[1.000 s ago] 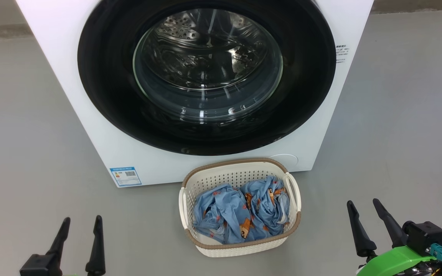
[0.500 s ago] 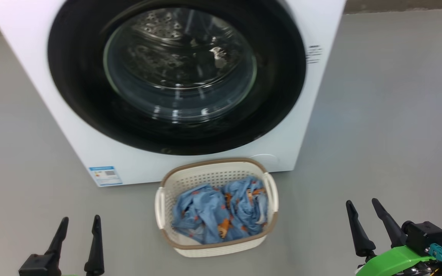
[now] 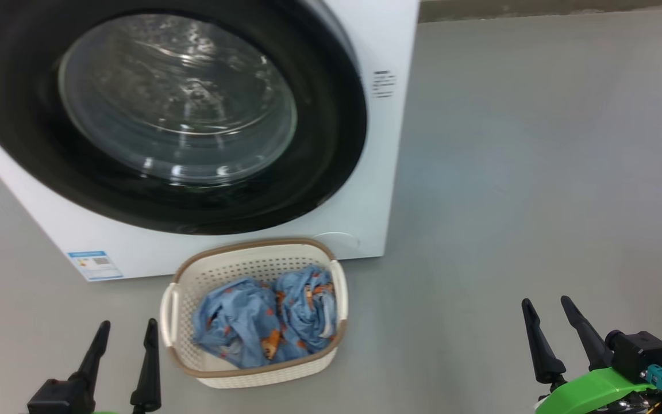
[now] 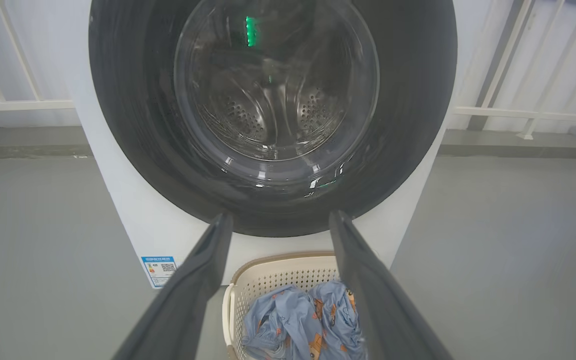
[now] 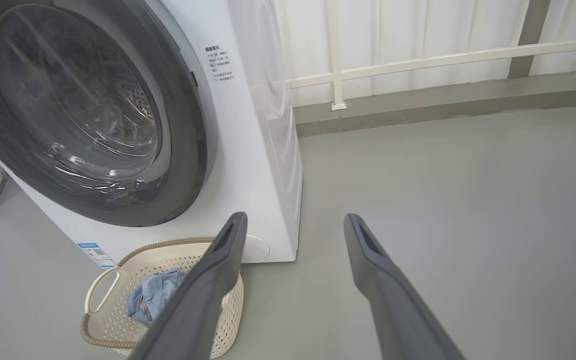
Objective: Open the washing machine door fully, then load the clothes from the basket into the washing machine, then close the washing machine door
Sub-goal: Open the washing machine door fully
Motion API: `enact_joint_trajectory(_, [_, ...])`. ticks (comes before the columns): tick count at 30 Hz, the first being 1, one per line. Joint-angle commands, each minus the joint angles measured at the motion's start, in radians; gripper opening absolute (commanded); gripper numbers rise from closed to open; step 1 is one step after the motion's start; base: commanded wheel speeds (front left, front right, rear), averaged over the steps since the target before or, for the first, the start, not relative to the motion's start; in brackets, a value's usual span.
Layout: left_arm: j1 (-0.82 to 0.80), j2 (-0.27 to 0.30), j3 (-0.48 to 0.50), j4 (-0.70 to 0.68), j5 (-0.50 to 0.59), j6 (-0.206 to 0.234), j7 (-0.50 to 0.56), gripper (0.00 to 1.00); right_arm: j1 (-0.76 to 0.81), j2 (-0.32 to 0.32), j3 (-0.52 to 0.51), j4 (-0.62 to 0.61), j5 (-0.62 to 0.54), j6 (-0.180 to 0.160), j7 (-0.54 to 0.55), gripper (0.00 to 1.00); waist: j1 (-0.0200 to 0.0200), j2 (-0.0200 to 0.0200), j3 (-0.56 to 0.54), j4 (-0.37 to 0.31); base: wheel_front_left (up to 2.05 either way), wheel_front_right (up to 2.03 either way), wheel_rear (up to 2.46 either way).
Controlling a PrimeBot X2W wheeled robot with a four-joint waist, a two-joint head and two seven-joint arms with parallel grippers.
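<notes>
Head view: the washing machine door (image 3: pixel 164 115) is shut, and the basket (image 3: pixel 250 246) sits just before it, clothes (image 3: pixel 262 325) inside, handy for loading. Left wrist view: the left gripper (image 4: pixel 280 215) gapes empty, facing the door. Right wrist view: the right gripper (image 5: pixel 295 216) gapes empty, aimed past the washing machine (image 5: pixel 253 150).

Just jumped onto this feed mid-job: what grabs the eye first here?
The washing machine door, glossy black around bulging glass, dominates the head view's upper left, shut. Just below it on the grey floor sits the basket with crumpled blue clothes inside. The left hand and right hand hang open and empty at the bottom corners.
</notes>
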State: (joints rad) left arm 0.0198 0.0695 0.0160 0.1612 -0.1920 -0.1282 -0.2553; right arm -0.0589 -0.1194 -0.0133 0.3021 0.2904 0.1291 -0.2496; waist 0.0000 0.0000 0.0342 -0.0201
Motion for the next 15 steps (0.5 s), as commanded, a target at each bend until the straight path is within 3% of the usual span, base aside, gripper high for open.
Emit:
enact_joint_trajectory(1, [-0.038, 0.016, 0.034, -0.03, -0.005, -0.003, -0.006, 1.0, -0.014, -0.003, 0.021, -0.026, -0.016, 0.002, -0.012, 1.0, 0.0, 0.0, 0.0, 0.0, 0.82, 0.82, -1.65])
enact_joint_trajectory(7, [-0.038, 0.02, 0.029, -0.029, -0.009, -0.003, -0.006, 1.0, -0.014, -0.001, 0.019, -0.025, -0.016, 0.002, -0.012, 1.0, 0.0, 0.0, 0.001, 0.0, 0.55, 0.55, -1.1])
enact_joint_trajectory(15, [-0.04, 0.019, 0.027, -0.03, -0.012, -0.003, -0.006, 1.0, -0.017, 0.0, 0.017, -0.024, -0.01, 0.002, -0.012, 1.0, 0.0, 0.0, 0.0, 0.003, 0.08, 0.08, -0.16])
